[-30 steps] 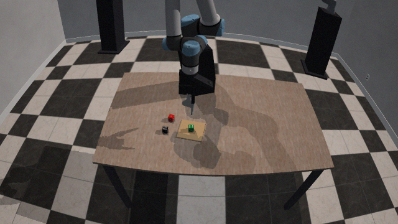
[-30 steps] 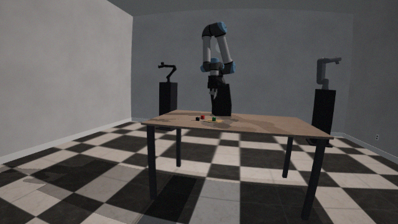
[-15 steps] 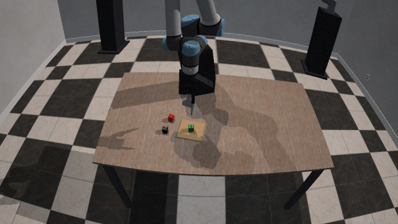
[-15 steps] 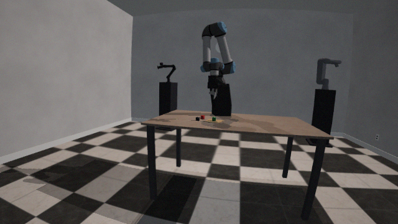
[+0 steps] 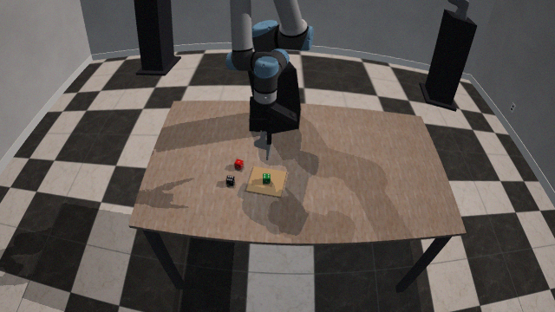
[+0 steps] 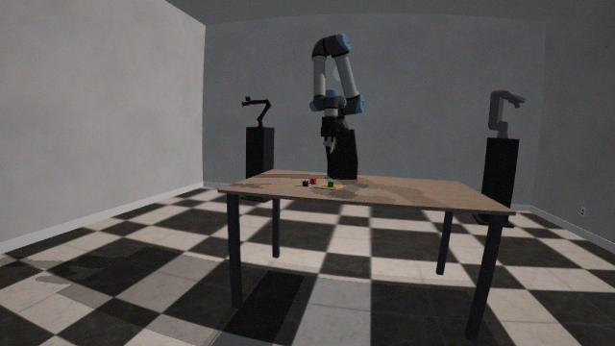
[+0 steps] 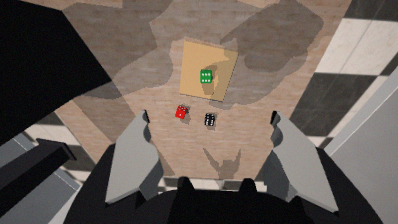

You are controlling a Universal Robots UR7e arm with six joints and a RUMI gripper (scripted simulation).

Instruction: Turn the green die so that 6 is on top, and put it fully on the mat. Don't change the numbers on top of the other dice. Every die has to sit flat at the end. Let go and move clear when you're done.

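The green die [image 5: 266, 178] sits flat on the tan mat [image 5: 267, 185], well inside its edges. In the wrist view the green die [image 7: 206, 76] shows six white pips on top, on the mat [image 7: 208, 68]. A red die [image 5: 238, 164] and a black die [image 5: 230, 180] lie on the table left of the mat; they also show in the wrist view, red [image 7: 181, 112] and black [image 7: 209, 119]. My gripper [image 5: 268, 149] hangs high above the table behind the mat, open and empty. Its fingers stand wide apart in the wrist view.
The wooden table [image 5: 295, 173] carries only the dice and the mat. Two black pedestals [image 5: 153, 36] [image 5: 447, 56] stand on the checkered floor behind the table. The arm's black base [image 6: 342, 154] stands at the table's far edge.
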